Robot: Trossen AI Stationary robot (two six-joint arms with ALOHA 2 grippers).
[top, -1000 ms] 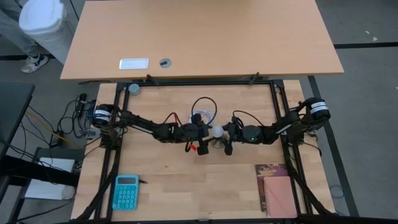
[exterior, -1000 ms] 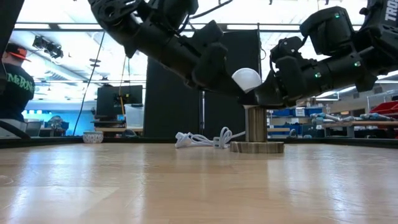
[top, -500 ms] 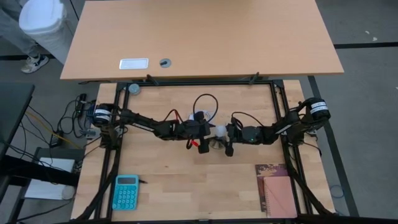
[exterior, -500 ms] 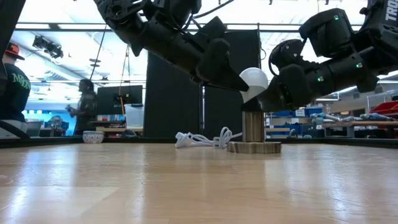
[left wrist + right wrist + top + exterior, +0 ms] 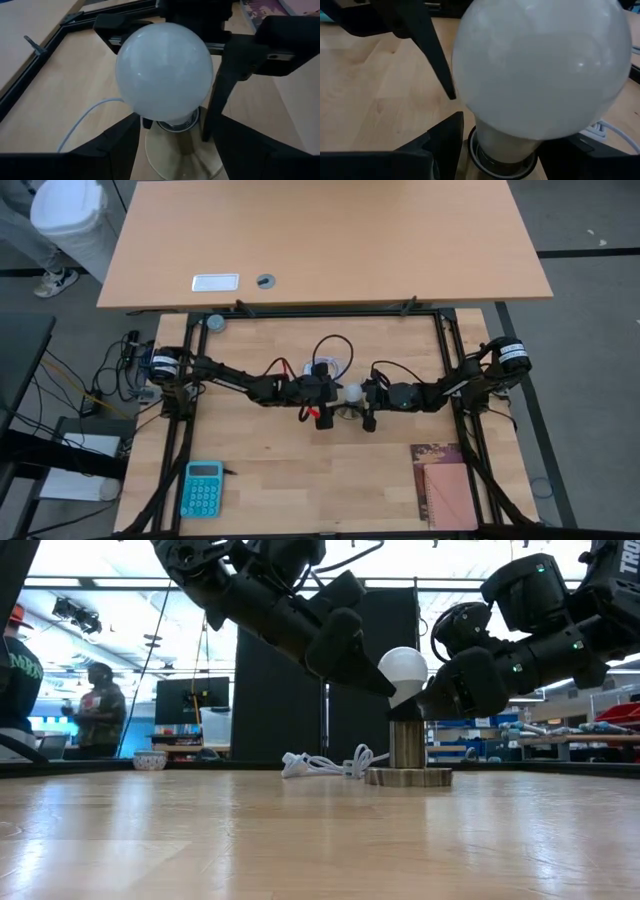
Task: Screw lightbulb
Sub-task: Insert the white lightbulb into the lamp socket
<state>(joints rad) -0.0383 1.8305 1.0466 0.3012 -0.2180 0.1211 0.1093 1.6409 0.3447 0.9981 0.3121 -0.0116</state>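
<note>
The lightbulb [image 5: 403,673] sits upright in the socket [image 5: 407,745]. The left gripper [image 5: 329,406] and right gripper [image 5: 362,406] flank it, fingers part open around the bulb from either side. "TRO" shows on the right arm [image 5: 560,610], above the socket.

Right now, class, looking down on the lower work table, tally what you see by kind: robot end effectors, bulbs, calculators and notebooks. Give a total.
End effectors: 2, left end effector and right end effector
Lightbulb: 1
Calculator, teal: 1
Notebooks: 2
Total: 6
</note>
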